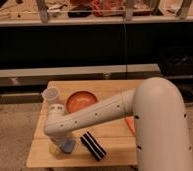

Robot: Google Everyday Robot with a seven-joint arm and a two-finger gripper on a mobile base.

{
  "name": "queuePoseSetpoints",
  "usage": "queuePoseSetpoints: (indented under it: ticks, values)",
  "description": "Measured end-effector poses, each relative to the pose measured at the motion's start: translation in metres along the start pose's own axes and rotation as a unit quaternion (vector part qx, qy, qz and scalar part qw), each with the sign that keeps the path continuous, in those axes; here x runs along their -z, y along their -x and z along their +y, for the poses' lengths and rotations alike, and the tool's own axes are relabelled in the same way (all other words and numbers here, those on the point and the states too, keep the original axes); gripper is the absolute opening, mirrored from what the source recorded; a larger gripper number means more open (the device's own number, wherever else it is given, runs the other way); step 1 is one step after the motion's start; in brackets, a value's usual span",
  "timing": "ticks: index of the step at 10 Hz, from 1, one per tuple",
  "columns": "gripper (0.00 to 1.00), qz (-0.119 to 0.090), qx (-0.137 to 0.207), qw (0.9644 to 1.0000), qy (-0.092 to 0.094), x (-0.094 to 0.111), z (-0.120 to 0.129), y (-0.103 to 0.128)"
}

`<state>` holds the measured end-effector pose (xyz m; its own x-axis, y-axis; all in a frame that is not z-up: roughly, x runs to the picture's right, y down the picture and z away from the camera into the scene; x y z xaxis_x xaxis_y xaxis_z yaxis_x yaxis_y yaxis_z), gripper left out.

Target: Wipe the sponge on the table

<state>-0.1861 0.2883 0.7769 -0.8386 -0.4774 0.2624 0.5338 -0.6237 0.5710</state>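
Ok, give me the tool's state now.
Tool: low at the table, right by the sponge; open or closed cannot be told.

One high camera behind the arm [95, 116] looks down on the table [115, 142], tool [56, 146] near its left edge.

Light-blue sponge [68, 146], black block [92, 145] with white stripe, orange bowl [82, 102], pale wooden tabletop [40, 156]; white claw [56, 144] at the sponge's nine o'clock.

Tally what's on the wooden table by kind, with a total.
cup: 1
orange bowl: 1
sponge: 1
black striped block: 1
orange item, half hidden by the arm: 1
Total: 5
The gripper sits low by the sponge on the table.
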Motion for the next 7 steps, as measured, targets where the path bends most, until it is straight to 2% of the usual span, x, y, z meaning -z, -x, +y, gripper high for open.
queuePoseSetpoints:
  ticks: [3,4,5,7]
  values:
    - [0.80,-0.006,-0.007,1.0000,0.002,-0.0044,0.0011,-0.0005]
    - [0.77,-0.010,-0.010,0.9999,0.004,-0.0057,0.0030,0.0007]
    - [0.70,-0.010,-0.012,0.9999,0.004,-0.0064,0.0027,0.0003]
    - [0.49,-0.011,-0.017,0.9998,0.004,-0.0077,0.0036,-0.0010]
